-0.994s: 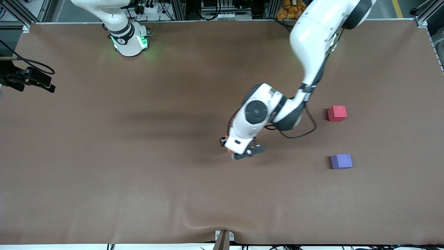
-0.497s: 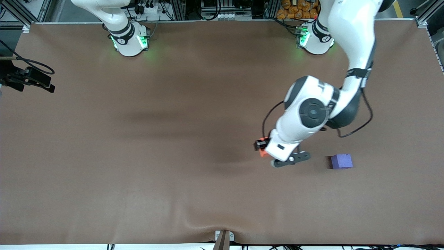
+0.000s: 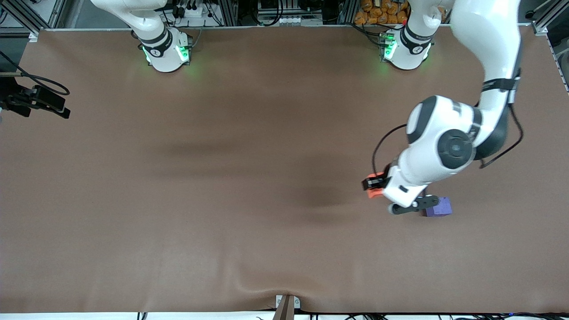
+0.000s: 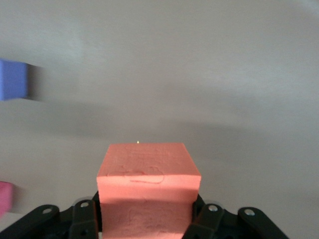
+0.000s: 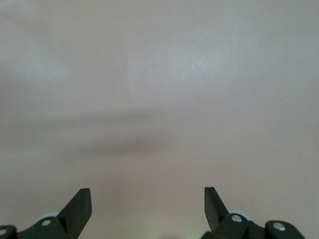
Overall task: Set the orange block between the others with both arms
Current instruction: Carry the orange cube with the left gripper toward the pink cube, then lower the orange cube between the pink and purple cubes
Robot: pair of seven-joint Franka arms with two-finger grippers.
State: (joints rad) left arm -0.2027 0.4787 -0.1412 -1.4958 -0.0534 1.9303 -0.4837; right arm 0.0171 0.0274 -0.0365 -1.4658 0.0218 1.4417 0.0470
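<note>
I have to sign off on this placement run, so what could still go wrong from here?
1. The left gripper carries the small bright orange foam cube in the air close to the small purple-blue cube; the arm could knock it while lowering.
2. The small red-pink cube is hidden under the arm from the front, so the gap is hard to judge.
3. The right gripper waits open over bare table.

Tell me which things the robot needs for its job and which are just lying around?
Needed for the job:
- orange block, held in the left gripper
- purple block
- pink block
- right gripper, open and waiting

Just lying around:
- nothing on the table
</note>
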